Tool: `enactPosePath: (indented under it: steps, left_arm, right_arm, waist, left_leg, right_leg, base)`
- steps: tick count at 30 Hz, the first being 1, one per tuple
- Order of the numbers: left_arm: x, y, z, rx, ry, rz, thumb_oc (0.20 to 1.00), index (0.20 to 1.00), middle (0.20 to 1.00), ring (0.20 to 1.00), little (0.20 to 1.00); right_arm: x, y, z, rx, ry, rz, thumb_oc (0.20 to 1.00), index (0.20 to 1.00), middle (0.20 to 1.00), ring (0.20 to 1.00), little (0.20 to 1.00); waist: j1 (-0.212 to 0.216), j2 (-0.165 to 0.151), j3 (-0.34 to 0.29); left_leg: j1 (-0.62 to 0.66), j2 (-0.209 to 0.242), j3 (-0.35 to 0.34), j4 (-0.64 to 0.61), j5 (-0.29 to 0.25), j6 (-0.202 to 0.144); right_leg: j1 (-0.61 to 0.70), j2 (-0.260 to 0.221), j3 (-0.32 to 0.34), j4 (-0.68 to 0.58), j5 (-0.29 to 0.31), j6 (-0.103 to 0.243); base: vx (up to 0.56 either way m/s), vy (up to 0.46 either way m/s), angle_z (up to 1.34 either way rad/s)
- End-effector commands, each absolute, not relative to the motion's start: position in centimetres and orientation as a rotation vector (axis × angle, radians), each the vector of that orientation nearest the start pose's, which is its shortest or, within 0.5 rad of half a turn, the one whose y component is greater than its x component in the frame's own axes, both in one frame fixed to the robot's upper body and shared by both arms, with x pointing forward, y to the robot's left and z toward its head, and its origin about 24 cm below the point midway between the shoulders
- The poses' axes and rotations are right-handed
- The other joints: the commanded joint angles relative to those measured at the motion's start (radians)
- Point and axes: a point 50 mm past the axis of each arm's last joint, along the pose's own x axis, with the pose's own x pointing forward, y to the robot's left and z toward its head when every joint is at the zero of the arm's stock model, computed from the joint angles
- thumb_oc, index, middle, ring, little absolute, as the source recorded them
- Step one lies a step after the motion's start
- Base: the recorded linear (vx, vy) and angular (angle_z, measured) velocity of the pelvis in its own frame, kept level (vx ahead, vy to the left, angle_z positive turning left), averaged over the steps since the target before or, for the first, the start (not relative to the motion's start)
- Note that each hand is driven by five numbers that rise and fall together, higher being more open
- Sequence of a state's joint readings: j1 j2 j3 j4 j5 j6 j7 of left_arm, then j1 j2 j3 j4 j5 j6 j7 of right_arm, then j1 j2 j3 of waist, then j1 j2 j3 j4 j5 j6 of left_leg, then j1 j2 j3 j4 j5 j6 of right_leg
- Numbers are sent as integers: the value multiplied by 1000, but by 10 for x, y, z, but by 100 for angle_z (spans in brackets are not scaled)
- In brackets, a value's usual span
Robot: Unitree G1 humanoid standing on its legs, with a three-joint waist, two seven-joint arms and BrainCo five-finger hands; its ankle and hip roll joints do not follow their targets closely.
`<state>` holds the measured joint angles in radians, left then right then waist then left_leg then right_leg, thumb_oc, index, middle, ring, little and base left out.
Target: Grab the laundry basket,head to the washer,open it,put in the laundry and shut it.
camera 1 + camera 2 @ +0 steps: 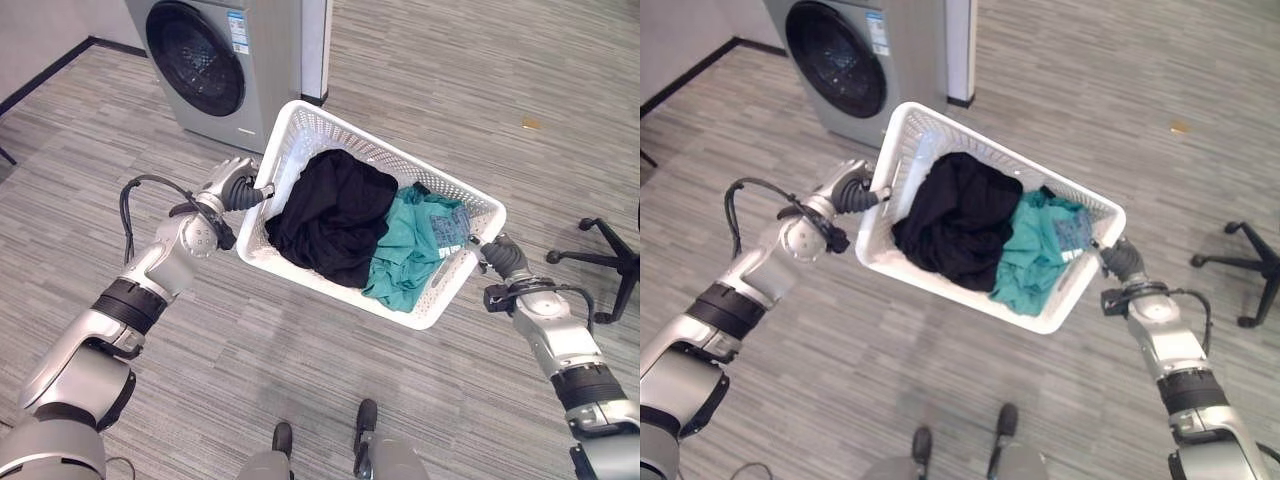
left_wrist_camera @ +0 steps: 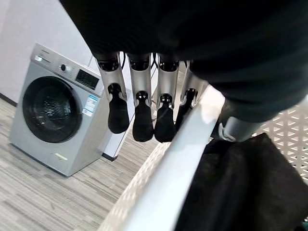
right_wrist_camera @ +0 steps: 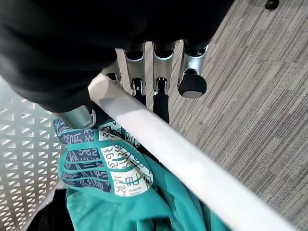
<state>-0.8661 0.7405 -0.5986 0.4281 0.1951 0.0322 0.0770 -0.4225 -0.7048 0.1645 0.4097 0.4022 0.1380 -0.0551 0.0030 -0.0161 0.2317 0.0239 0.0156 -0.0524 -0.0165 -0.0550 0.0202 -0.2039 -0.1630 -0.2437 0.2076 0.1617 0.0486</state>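
Laundry sits heaped in a white perforated plastic laundry basket [image 1: 455, 270] that is held off the grey plank floor [image 1: 300, 370], a black garment [image 1: 330, 215] filling the half nearer the silver front-loading washer [image 1: 215, 60] and a teal garment with a patterned patch [image 1: 410, 250] filling the half away from it. The left hand [image 1: 232, 186] grips the basket's short end nearest the washer, fingers [image 2: 144, 120] hanging down the outside of the rim with the thumb inside; the right hand [image 1: 503, 256] holds the opposite end rim the same way, fingers [image 3: 161, 98] curled outside. The washer's round dark door [image 1: 195, 58] looks closed. Judging by the thin lattice walls, the basket is probably light but somewhat flexible, and its smooth rim could slip, so a two-ended hold on the rim seems soundest. The clothes are soft and loose and would likely bunch or trail when lifted.
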Motion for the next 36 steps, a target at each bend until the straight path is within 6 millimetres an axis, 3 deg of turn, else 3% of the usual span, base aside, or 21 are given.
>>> enactPosePath:
  steps: [1,2,4,6,9,12,13,14,16,17,18,21,23,26,27,28,30,34,36]
  left_arm:
    - [379,202,263,1089,-462,85,200,200,200,200,200]
    - [379,202,263,1089,-461,86,200,200,200,200,200]
    - [377,205,260,1091,-452,79,200,200,200,200,200]
    - [376,208,254,1082,-437,78,200,200,200,200,200]
    - [375,209,248,1084,-426,73,200,200,200,200,200]
    - [376,205,237,1082,-401,49,200,200,200,200,200]
    - [376,205,232,1072,-389,43,200,200,200,200,200]
    - [376,204,230,1069,-385,35,200,200,200,200,200]
    - [374,207,228,1060,-374,39,200,200,200,200,200]
    - [373,209,231,1065,-378,43,200,200,200,200,200]
    - [373,209,233,1063,-383,49,200,200,200,200,200]
    - [374,205,234,1052,-389,40,200,200,200,200,200]
    - [377,195,231,1021,-392,16,200,200,200,200,200]
    - [379,187,232,1020,-405,-5,200,200,200,200,200]
    - [381,184,231,1014,-406,-13,200,200,200,200,200]
    - [381,183,231,1013,-407,-13,200,200,200,200,200]
    - [383,187,229,1013,-392,-2,200,200,200,200,200]
    - [383,187,225,1003,-385,-4,200,200,200,200,200]
    - [382,183,220,1009,-384,-19,200,200,200,200,200]
  right_arm:
    - [337,-304,172,-361,-62,-176,200,200,200,200,200]
    - [338,-304,172,-361,-63,-176,200,200,200,200,200]
    - [336,-310,171,-372,-39,-181,200,200,200,200,200]
    - [332,-314,168,-376,-23,-181,200,200,200,200,200]
    - [326,-320,165,-386,-13,-190,200,200,200,200,200]
    - [320,-323,161,-381,1,-185,200,200,200,200,200]
    - [319,-322,159,-379,-1,-176,200,200,200,200,200]
    - [317,-324,158,-375,0,-188,200,200,200,200,200]
    - [316,-323,156,-365,-8,-193,200,200,200,200,200]
    - [316,-323,156,-361,-9,-199,200,200,200,200,200]
    - [318,-323,157,-356,-19,-214,200,200,200,200,200]
    - [318,-324,156,-348,-18,-226,200,200,200,200,200]
    - [314,-330,156,-352,-17,-255,200,200,200,200,200]
    - [312,-333,159,-361,-28,-266,200,200,200,200,200]
    - [311,-336,163,-371,-43,-280,200,200,200,200,200]
    - [310,-336,163,-371,-43,-280,200,200,200,200,200]
    - [312,-339,169,-373,-58,-295,200,200,200,200,200]
    - [315,-339,170,-372,-57,-295,200,200,200,200,200]
    - [316,-336,170,-372,-59,-289,200,200,200,200,200]
  waist:
    - [-15,15,-31]
    - [-17,16,-32]
    - [-39,9,-29]
    - [-64,4,-33]
    - [-88,3,-37]
    - [-99,5,-67]
    - [-100,11,-74]
    - [-103,9,-74]
    - [-102,-26,-67]
    - [-89,-34,-61]
    - [-76,-60,-50]
    - [-64,-64,-44]
    - [-55,-87,-33]
    - [-48,-90,-32]
    - [-34,-87,-34]
    - [-34,-89,-32]
    - [-8,-77,-37]
    - [-8,-72,-40]
    - [-8,-55,-68]
  left_leg:
    - [82,-2,-30,4,-114,22]
    - [81,-1,-31,4,-114,22]
    - [124,-10,-66,8,-147,11]
    - [163,-18,-104,9,-170,0]
    - [211,-17,-137,22,-202,-13]
    - [225,11,-141,84,-183,-46]
    - [214,37,-118,142,-146,-69]
    - [165,59,-83,267,-62,-103]
    - [40,90,-13,527,41,-99]
    - [2,127,21,625,67,-92]
    - [-79,190,69,811,91,-73]
    - [-136,221,92,871,51,-66]
    - [-256,272,134,732,46,-75]
    - [-257,293,156,511,55,-98]
    - [-266,299,147,296,102,-126]
    - [-259,297,149,285,108,-127]
    - [-282,269,61,93,160,-159]
    - [-290,264,58,81,171,-170]
    - [-270,268,88,120,168,-176]
  right_leg:
    - [-10,37,84,124,-261,78]
    - [-10,38,82,122,-260,78]
    - [-46,74,116,-1,-222,88]
    - [-82,91,145,-109,-145,104]
    - [-113,82,119,-140,-93,112]
    - [-57,98,103,-115,-111,75]
    - [-32,111,83,-105,-132,63]
    - [7,110,57,-108,-151,49]
    - [71,106,34,-138,-174,7]
    - [109,126,33,-148,-199,-17]
    - [153,138,42,-161,-218,-53]
    - [202,155,58,-171,-253,-63]
    - [255,134,30,-193,-261,-52]
    - [276,117,27,-198,-272,-34]
    - [309,107,29,-208,-292,-20]
    - [311,106,28,-208,-292,-20]
    - [359,103,48,-224,-315,-2]
    - [383,94,57,-229,-327,5]
    - [410,67,67,-235,-331,25]
  base:
    - [245,-56,26]
    - [259,-76,49]
    - [297,-80,60]
    - [336,-96,59]
    - [392,-130,94]
    - [353,-179,96]
    - [337,-224,60]
    - [246,-219,51]
    - [207,-261,68]
    - [298,-402,40]
    - [352,-365,-5]
    - [223,-149,-21]
    - [275,-34,1]
    - [221,104,11]
    - [298,158,-16]
    - [325,161,-29]
    - [339,172,-10]
    - [249,160,-17]
    - [390,316,0]
